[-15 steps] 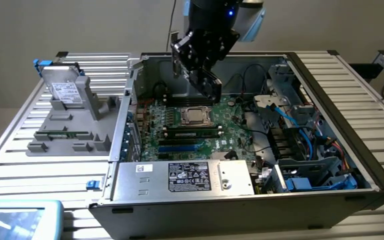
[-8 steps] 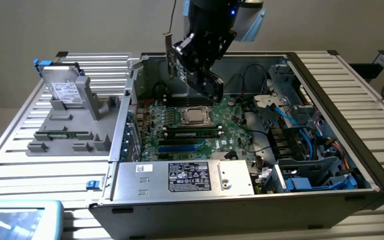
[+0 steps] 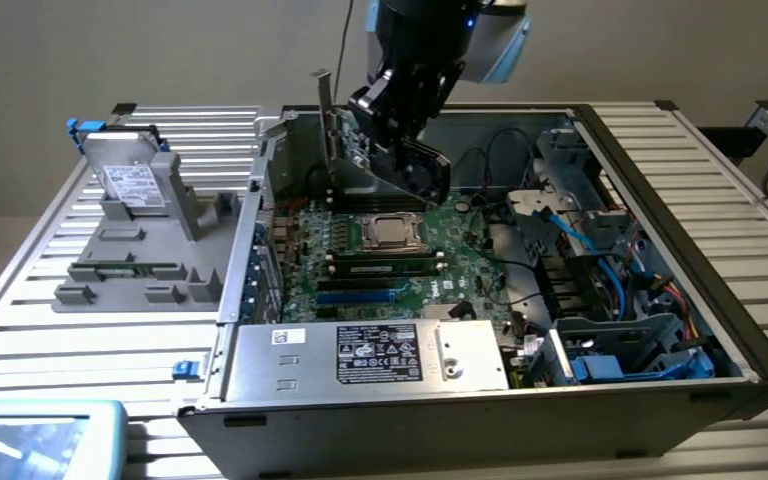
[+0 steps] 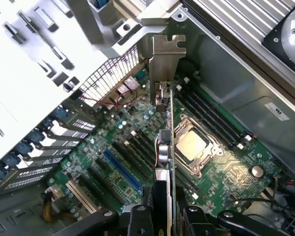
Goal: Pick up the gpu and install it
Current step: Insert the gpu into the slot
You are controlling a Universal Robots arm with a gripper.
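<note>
Gripper [image 3: 392,158]: partly closed, clamped on the graphics card [image 3: 341,148]. Card: held upright, edge down, over the motherboard [image 3: 424,290] inside the open computer case [image 3: 664,180]; silver bracket [image 4: 164,59] kept beside the rear wall.

One computer case [image 3: 464,430], one motherboard [image 3: 307,262], one processor socket [image 3: 391,232], one power supply [image 3: 371,355] and one gpu [image 4: 163,73] are showing; one hard drive [image 3: 131,180] is standing on one grey holder [image 3: 117,270] on the surface [image 3: 37,330].
</note>
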